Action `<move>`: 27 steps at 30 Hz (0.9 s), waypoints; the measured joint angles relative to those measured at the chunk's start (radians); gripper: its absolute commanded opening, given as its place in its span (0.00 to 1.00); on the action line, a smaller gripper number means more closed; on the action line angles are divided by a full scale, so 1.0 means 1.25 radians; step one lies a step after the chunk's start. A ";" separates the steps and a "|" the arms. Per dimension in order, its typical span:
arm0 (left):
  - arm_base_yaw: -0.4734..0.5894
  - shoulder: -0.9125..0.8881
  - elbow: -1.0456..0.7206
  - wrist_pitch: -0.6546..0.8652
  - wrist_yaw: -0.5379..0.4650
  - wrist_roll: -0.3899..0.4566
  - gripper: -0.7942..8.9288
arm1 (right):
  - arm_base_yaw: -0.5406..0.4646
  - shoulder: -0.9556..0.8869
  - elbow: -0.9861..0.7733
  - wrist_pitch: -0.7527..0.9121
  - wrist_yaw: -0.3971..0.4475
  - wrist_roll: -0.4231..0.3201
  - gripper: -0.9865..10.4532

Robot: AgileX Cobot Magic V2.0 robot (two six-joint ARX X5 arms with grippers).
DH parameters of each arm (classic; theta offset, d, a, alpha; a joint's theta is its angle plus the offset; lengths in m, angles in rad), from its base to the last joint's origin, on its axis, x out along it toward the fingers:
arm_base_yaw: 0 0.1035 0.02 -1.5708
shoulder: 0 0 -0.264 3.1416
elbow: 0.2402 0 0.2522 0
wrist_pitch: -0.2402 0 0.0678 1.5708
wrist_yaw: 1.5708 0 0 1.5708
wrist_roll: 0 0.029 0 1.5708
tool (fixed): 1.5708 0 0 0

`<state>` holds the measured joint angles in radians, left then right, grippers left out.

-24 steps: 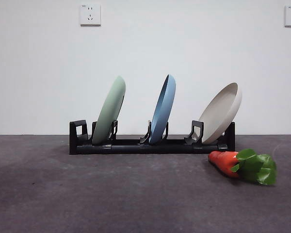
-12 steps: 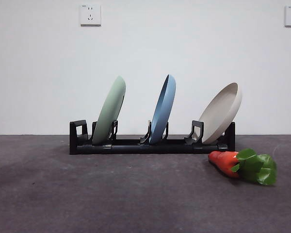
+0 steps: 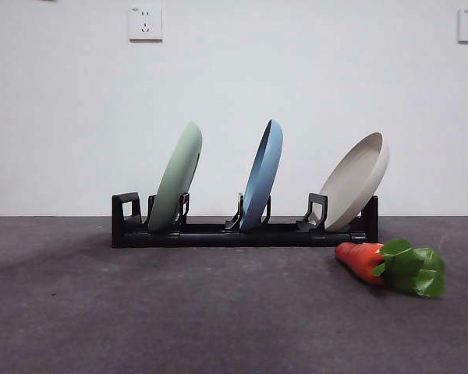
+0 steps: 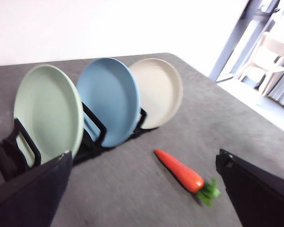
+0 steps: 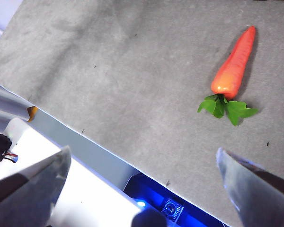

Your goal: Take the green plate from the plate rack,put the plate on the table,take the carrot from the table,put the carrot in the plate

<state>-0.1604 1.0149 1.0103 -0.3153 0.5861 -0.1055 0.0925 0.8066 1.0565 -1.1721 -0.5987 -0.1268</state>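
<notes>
The green plate [image 3: 176, 178] stands tilted in the left slot of the black plate rack [image 3: 242, 232]; it also shows in the left wrist view [image 4: 49, 113] with the rack [image 4: 92, 142]. The carrot [image 3: 390, 266] lies on the table [image 3: 179, 312] in front of the rack's right end, leaves to the right. My left gripper [image 4: 142, 189] is open and empty, above the table short of the plates and the carrot [image 4: 182, 173]. My right gripper [image 5: 142, 182] is open and empty, high over the table's edge, apart from the carrot [image 5: 234, 68]. Neither gripper shows in the front view.
A blue plate [image 3: 263, 175] stands in the rack's middle slot and a beige plate [image 3: 355, 181] leans in the right one. A white wall stands behind. The right wrist view shows the table's edge [image 5: 85, 135] and equipment with a blue light [image 5: 170, 205] below it.
</notes>
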 measured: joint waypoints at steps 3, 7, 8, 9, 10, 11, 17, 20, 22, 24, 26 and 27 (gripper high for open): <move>-0.039 0.115 0.049 0.048 -0.034 0.001 0.67 | 0.000 0.000 0.000 0.000 0.000 0.000 0.58; -0.075 0.262 0.116 0.103 -0.092 0.025 0.67 | 0.000 0.000 0.000 0.000 0.000 0.000 0.58; -0.081 0.300 0.132 0.114 -0.109 0.033 0.67 | 0.000 0.000 0.000 0.000 0.000 0.000 0.58; -0.087 0.336 0.146 0.123 -0.121 0.041 0.67 | 0.000 0.000 0.000 0.000 0.000 0.000 0.58; -0.092 0.367 0.158 0.133 -0.130 0.046 0.67 | 0.000 0.000 0.000 0.000 0.000 0.000 0.58; -0.096 0.400 0.171 0.145 -0.134 0.052 0.67 | 0.000 0.000 0.000 0.000 0.000 0.000 0.58; -0.120 0.540 0.196 0.240 -0.196 0.074 0.67 | 0.000 0.000 0.000 -0.002 0.000 0.002 0.58; -0.126 0.580 0.196 0.278 -0.221 0.080 0.66 | 0.000 0.000 0.000 -0.013 0.000 0.002 0.58; -0.128 0.597 0.196 0.289 -0.234 0.083 0.66 | 0.000 0.000 0.000 -0.013 0.000 0.002 0.58; -0.131 0.610 0.197 0.291 -0.256 0.088 0.66 | 0.000 0.000 0.000 -0.013 0.000 0.002 0.58; -0.132 0.618 0.197 0.290 -0.262 0.098 0.63 | 0.000 0.000 0.000 -0.014 0.000 0.002 0.58; -0.133 0.620 0.197 0.290 -0.265 0.104 0.55 | 0.000 0.000 0.000 -0.013 0.000 0.002 0.58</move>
<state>-0.3271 1.7897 1.2564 0.0475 0.2550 0.0242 0.0925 0.8066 1.0565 -1.1889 -0.5987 -0.1238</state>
